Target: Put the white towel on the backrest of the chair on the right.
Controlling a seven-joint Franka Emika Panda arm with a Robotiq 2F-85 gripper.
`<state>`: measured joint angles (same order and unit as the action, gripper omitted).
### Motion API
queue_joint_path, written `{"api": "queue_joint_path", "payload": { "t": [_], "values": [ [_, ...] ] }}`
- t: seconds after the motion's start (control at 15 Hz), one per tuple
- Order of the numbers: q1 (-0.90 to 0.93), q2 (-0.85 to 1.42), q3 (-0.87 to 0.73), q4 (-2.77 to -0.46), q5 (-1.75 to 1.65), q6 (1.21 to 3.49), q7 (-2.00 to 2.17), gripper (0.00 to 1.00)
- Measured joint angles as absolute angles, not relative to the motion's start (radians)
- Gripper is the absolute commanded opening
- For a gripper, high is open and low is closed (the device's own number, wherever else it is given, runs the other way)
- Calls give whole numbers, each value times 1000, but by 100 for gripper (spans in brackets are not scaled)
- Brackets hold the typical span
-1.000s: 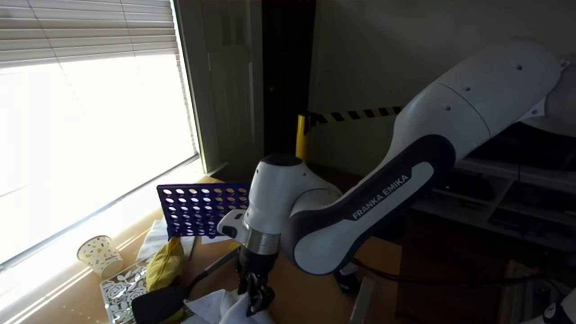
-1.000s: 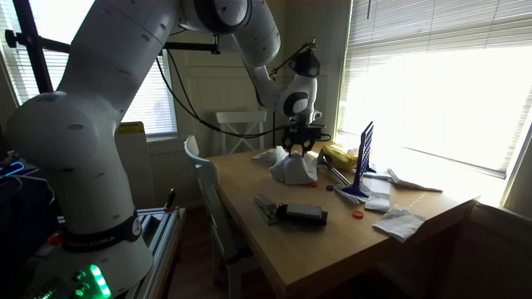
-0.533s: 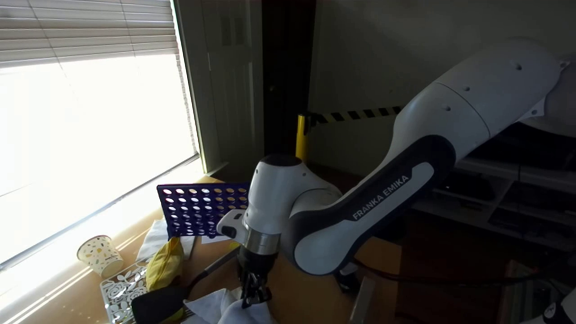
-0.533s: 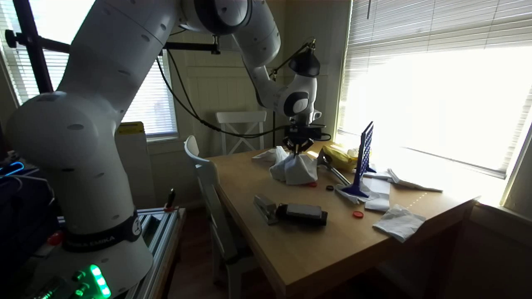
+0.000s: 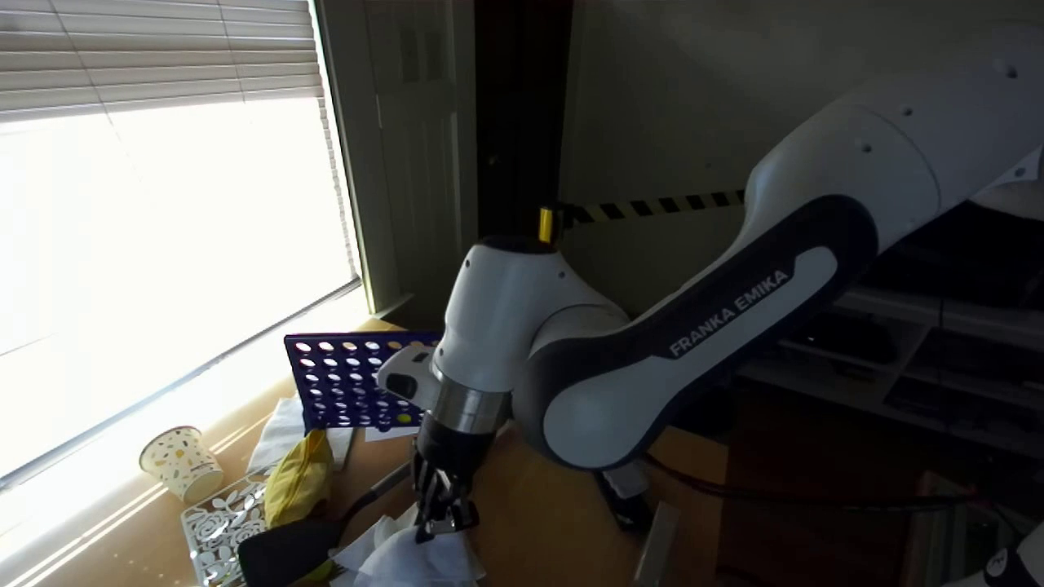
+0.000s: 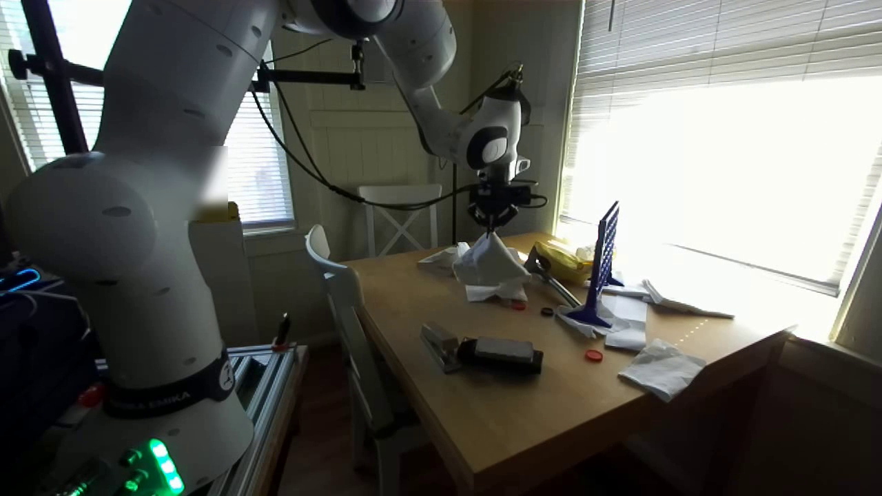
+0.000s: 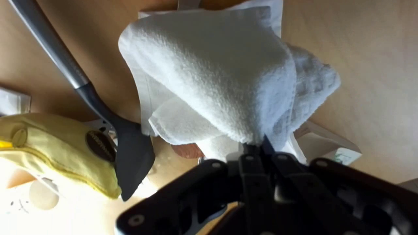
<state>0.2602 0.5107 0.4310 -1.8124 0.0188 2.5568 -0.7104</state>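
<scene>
My gripper (image 6: 490, 229) is shut on the white towel (image 6: 490, 263), pinching a peak of it above the wooden table. In the wrist view the fluffy towel (image 7: 209, 55) spreads from the fingertips, with part of its fold beside the right finger. Its lower part hangs over thin white sheets on the table, and whether it still touches them is unclear. An exterior view shows the gripper (image 5: 436, 530) tilted over the towel (image 5: 408, 562). Two white chairs show: one chair (image 6: 400, 196) with a crossed backrest by the far wall, farther right, and a nearer chair (image 6: 344, 296) along the table's side.
A black spatula (image 7: 132, 156) and a yellow pouch (image 7: 58, 147) lie beside the towel. The blue game grid (image 6: 603, 265) stands upright on the table (image 6: 441, 406). Nearer are a black block (image 6: 501, 355) and a red disc (image 6: 593, 355). A paper cup (image 5: 181, 465) leans by the window.
The jaws have closed on the towel's top. The arm has then risen, drawing the towel up into a peak and baring a white sheet under it.
</scene>
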Motion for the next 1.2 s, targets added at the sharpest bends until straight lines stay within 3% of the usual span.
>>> {"api": "queue_joint_path", "payload": {
  "t": [0.53,0.93,1.2],
  "values": [
    [165,276,547,-1843,360,2367,-754,1],
    [151,103,511,-1936,623,2325,-885,1],
    [176,14,455,-2002,769,2146,-1009,1]
  ]
}}
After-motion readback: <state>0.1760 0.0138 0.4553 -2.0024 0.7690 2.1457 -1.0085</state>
